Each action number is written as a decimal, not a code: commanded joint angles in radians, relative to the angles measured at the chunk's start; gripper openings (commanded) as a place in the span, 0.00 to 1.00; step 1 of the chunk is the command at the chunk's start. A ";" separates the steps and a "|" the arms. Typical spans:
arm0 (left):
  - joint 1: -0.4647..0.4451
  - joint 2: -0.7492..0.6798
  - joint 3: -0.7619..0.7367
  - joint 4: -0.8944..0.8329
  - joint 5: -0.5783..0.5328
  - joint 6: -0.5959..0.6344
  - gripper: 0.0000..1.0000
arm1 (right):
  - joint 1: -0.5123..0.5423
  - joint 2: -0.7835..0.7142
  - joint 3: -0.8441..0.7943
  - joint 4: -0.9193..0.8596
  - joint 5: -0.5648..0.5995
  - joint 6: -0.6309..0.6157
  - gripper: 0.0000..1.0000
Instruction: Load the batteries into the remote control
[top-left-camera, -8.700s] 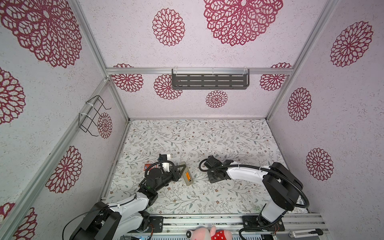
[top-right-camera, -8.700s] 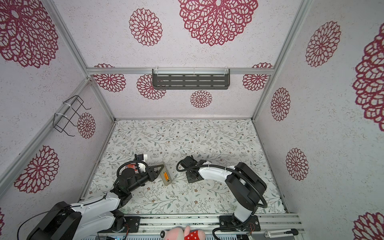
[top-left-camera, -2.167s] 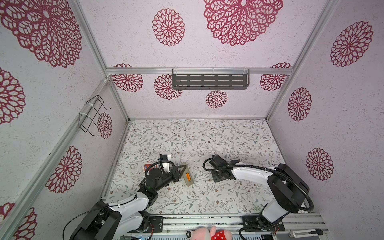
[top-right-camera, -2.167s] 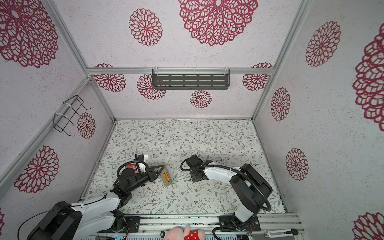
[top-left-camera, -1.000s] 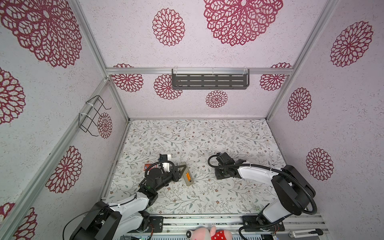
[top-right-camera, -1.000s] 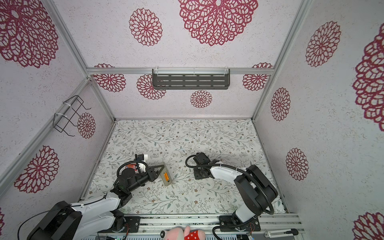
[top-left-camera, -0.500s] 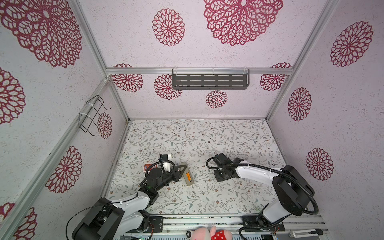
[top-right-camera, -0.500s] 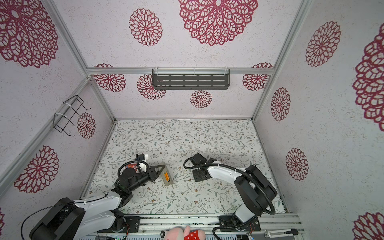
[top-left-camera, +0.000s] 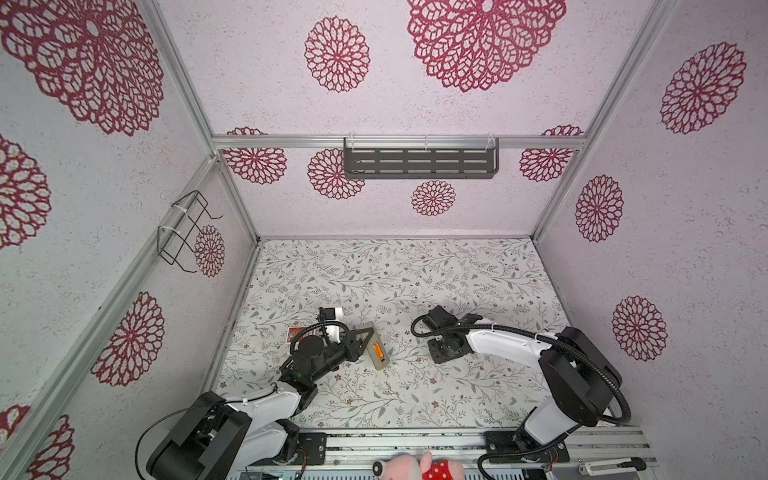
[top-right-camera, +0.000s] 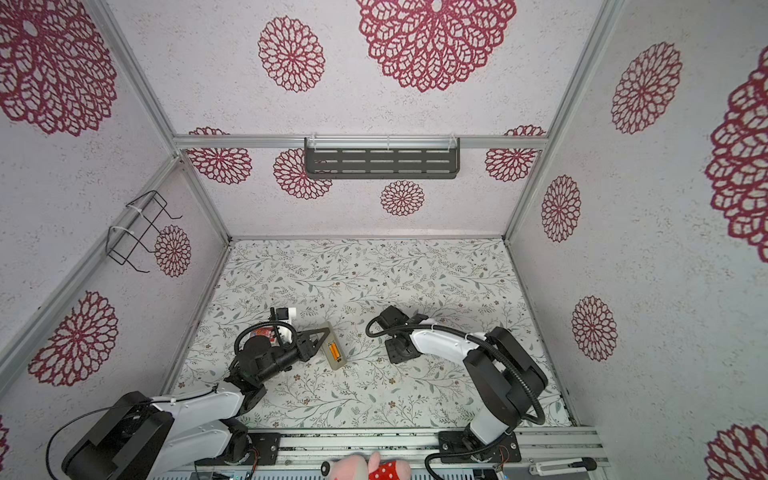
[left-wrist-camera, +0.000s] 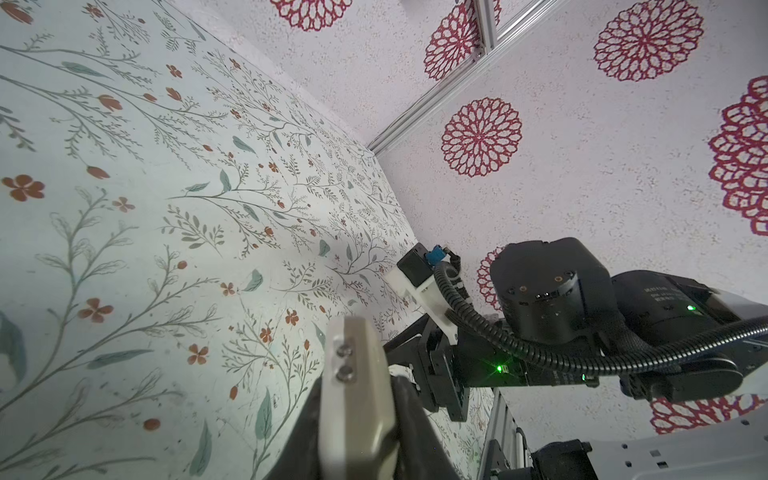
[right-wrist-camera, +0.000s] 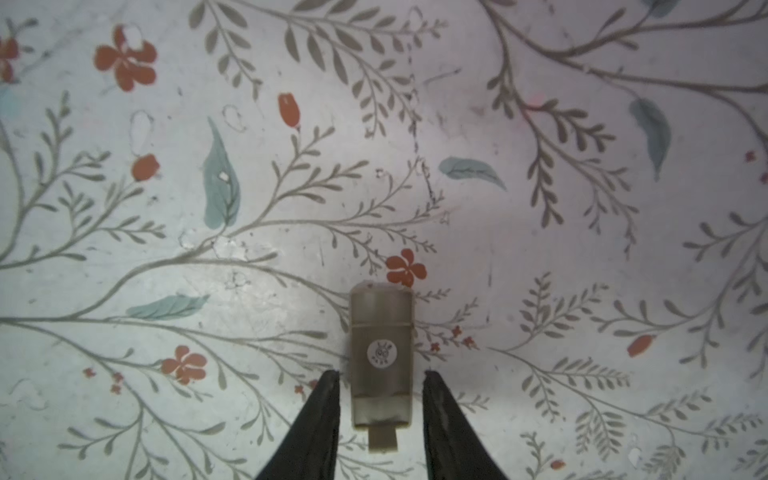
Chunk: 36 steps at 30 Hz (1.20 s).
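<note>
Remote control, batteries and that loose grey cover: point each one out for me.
remote control (top-left-camera: 381, 363), in a top view, its near end below the batteries.
batteries (top-left-camera: 377, 350), in a top view, the orange middle.
grey cover (right-wrist-camera: 381, 353), right wrist view, its round white sticker.

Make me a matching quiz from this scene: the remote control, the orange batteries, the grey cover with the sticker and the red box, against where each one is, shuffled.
Things
1. remote control
2. orange batteries
3. grey cover with round sticker
4. red box

Places
A. partly hidden behind the left arm
B. lying inside the open right gripper
C. clamped in the left gripper
D. seated in the remote's open back

Pairs: 1-C, 2-D, 3-B, 4-A
</note>
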 joint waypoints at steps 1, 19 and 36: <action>0.005 0.005 -0.003 0.050 0.017 0.001 0.00 | 0.004 -0.004 -0.003 -0.009 0.006 0.007 0.36; 0.006 0.006 0.001 0.047 0.018 0.001 0.00 | 0.001 0.016 -0.027 0.027 -0.030 0.007 0.34; 0.004 0.020 0.007 0.045 0.025 0.004 0.00 | 0.002 0.006 0.007 -0.006 -0.005 -0.002 0.33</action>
